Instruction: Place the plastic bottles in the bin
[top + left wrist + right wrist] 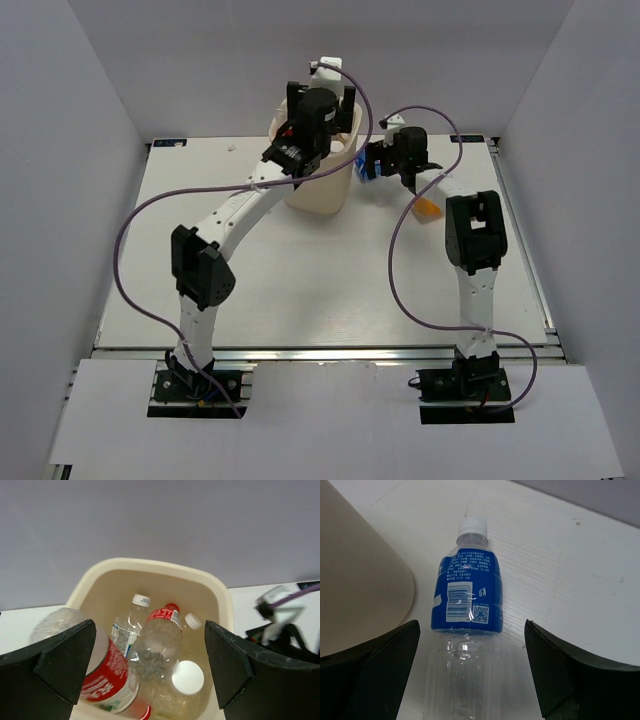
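Observation:
The cream bin (322, 190) stands at the back middle of the table. My left gripper (322, 98) hangs open above its mouth. Looking down from the left wrist, the bin (150, 564) holds several plastic bottles: a red-labelled one (161, 639), a green-white one (126, 629) and a white-capped one (187, 678). Another red-labelled bottle (106, 676) lies loose by the left finger. The left gripper (150, 630) grips nothing. My right gripper (471, 625) is open astride a blue-labelled bottle (468, 592) lying on the table, its pads clear of it. This bottle (366, 175) lies just right of the bin.
An orange bottle (428, 208) lies on the table beside the right arm's forearm. The bin's wall (360, 590) stands close to the left of the right gripper. White walls enclose the table on three sides.

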